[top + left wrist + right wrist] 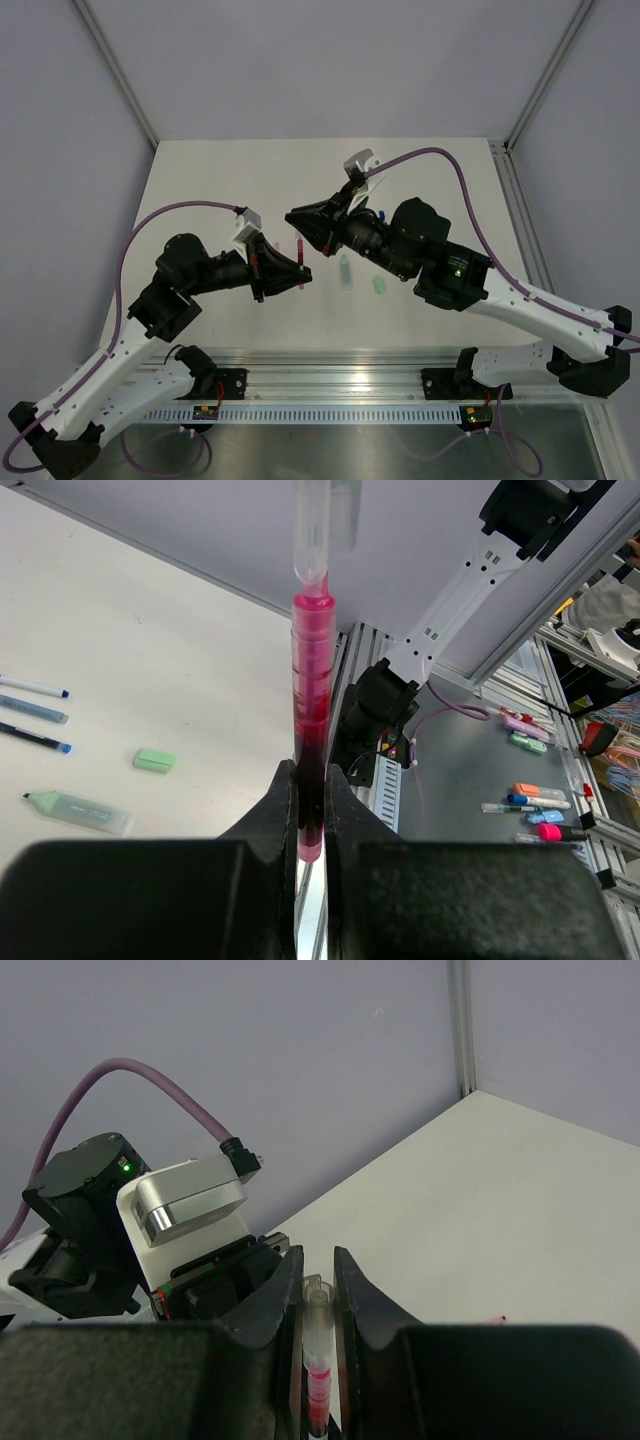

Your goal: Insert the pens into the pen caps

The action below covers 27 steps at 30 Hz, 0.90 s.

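Note:
A pink pen (311, 710) stands upright in my left gripper (310, 772), whose jaws are shut on its lower end. A whitish translucent pen cap (318, 530) sits over the pen's tip. My right gripper (318, 1262) is closed around that pen cap (318, 1312), with the pink pen (318, 1385) showing below it. From above, the two grippers meet over the middle of the table: the left gripper (298, 276), the pen (300, 252) and the right gripper (303, 226).
On the table lie a pale green highlighter (345, 272), a loose green cap (379, 285) and thin blue-tipped pens (35, 737). An aluminium rail (330, 365) runs along the near edge. More markers (535, 800) lie on the lower grey shelf.

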Motion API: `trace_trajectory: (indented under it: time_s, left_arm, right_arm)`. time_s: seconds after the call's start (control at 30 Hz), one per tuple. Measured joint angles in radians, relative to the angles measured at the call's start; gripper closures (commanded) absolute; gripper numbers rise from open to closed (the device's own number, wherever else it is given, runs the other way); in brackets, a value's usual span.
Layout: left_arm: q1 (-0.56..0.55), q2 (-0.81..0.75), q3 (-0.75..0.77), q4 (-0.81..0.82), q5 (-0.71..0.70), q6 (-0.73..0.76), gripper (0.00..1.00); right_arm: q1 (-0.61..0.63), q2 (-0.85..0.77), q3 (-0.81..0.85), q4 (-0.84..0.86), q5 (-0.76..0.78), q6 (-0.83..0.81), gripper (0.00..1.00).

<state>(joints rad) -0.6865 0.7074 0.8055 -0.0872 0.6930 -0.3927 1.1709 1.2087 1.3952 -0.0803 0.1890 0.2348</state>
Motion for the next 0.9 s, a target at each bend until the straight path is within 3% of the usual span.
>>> trace_trajectory:
  time_s: [0.9]
  left_arm:
    - [0.000,0.006,0.000,-0.017,0.000,0.000,1.00]
  right_arm:
    - [0.000,0.001,-0.025,0.038,-0.018,-0.012,1.00]
